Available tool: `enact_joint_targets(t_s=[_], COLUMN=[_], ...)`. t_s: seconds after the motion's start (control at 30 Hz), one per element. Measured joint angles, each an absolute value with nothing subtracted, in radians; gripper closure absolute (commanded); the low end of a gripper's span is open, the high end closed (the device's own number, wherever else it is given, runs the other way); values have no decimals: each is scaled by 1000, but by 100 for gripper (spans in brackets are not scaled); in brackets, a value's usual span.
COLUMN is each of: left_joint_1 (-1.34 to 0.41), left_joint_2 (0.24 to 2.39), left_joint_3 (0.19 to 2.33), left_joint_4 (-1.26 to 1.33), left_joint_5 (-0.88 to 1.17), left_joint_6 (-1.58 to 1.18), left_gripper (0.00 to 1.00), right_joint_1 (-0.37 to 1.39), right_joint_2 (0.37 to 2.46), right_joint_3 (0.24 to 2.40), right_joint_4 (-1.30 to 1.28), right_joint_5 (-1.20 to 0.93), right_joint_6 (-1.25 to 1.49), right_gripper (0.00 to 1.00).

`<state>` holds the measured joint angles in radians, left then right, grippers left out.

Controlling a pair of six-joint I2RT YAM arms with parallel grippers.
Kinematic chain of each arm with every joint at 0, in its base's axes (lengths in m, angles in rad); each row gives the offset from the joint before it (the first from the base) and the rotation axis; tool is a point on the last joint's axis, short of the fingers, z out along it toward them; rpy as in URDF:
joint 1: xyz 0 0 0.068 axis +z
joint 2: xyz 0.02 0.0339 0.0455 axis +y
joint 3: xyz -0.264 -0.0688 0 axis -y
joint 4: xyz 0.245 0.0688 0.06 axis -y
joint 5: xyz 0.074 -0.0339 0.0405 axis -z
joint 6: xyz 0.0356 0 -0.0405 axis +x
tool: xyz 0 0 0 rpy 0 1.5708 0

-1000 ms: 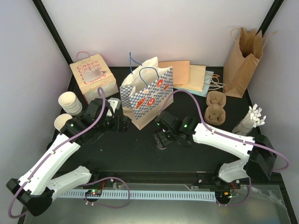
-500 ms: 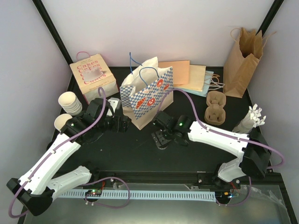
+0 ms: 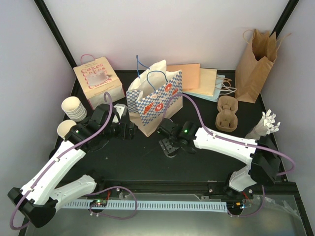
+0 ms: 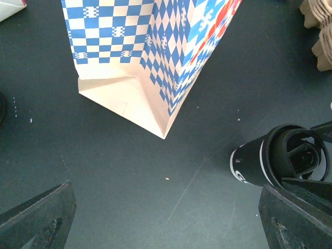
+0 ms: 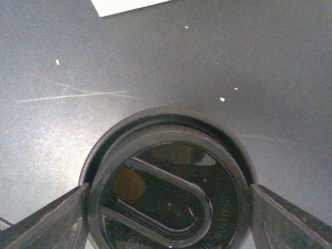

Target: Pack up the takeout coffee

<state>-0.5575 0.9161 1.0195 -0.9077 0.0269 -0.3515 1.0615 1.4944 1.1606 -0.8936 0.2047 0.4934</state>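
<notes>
A blue-checked paper bag (image 3: 155, 101) stands mid-desk (image 3: 147, 162). Left of it is a pink cake box (image 3: 98, 82), right of it flat paper bags (image 3: 199, 81) and a brown bag (image 3: 256, 66).

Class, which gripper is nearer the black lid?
Right. The right gripper straddles the lid, a finger on each side; the left gripper hangs open to its left, by the checked bag.
</notes>
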Motion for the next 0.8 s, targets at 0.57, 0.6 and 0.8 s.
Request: enact_joint_targets(t_s=[0.57, 0.6, 0.8], left_joint_1=[-549, -549, -544], left_joint_2=[909, 909, 909], left_joint_3=[1005, 1005, 1005], left_joint_4=[-909, -908, -908], left_joint_5=[27, 27, 27], left_joint_6=[-347, -347, -343], left_gripper=[1, 1, 1], right_joint_1=[1082, 1082, 1083], right_joint_2=[1532, 1533, 1536], right_joint_3=[1194, 1196, 1197], right_joint_4=[-910, -910, -910], right_joint_5=[252, 253, 257], right_joint_6=[496, 496, 496], right_gripper=[24, 24, 25])
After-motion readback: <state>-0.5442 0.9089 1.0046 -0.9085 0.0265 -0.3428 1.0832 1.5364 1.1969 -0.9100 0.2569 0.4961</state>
